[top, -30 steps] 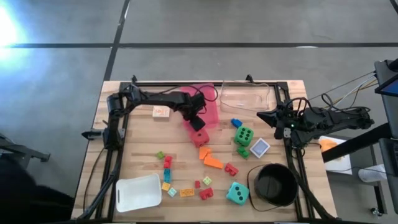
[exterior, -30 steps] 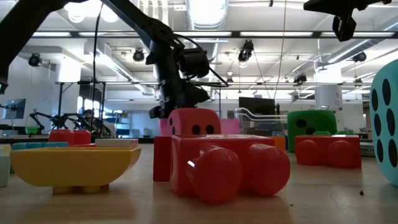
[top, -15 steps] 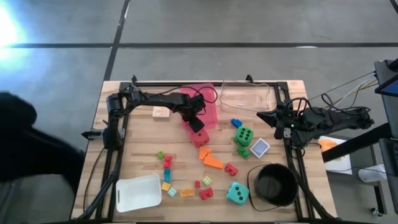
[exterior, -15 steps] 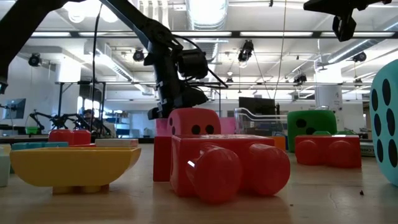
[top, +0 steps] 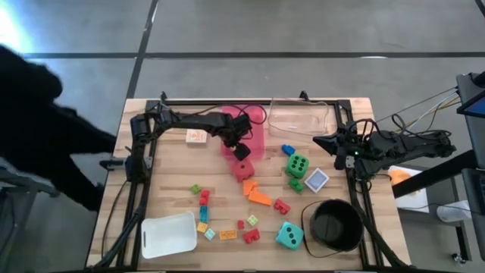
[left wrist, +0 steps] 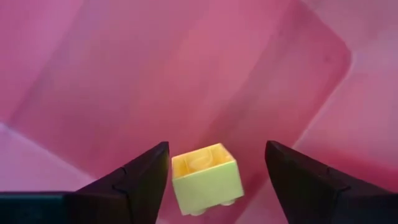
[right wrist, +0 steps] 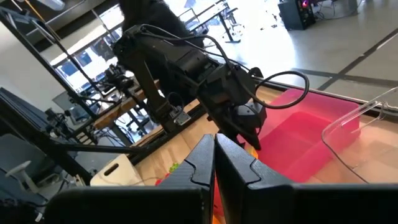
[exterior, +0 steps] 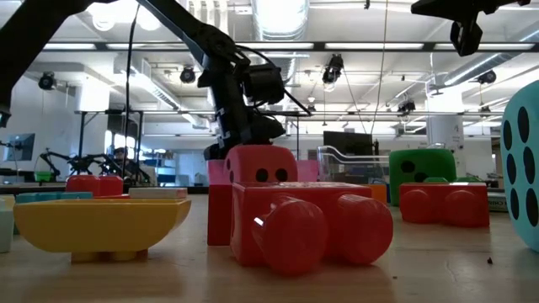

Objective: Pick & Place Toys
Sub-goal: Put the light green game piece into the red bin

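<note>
My left gripper [top: 240,145] [left wrist: 217,146] hangs open over the near end of the pink tray [top: 256,121], pointing steeply down. Between its fingers, on the tray's pink floor [left wrist: 217,74], shows a small yellow-green brick [left wrist: 204,177], close beside one finger and well apart from the other. The red die [top: 244,168] stands on the table just in front of the tray. The green die [top: 297,164], the teal die [top: 289,236] and several small bricks [top: 259,197] lie across the table's middle and near part. My right gripper [top: 318,140] [right wrist: 214,155] waits shut, raised at the table's right side.
A black bucket [top: 333,225] stands near right, a white tray [top: 168,235] near left, and a clear tray [top: 297,115] at the far edge right of the pink one. A card [top: 317,180] and a white box [top: 196,136] lie flat. A person's dark shape [top: 38,129] is beside the table's left.
My left gripper has stayed over the pink tray's near end and has opened its fingers. A person's dark shape has come in along the table's left side.
</note>
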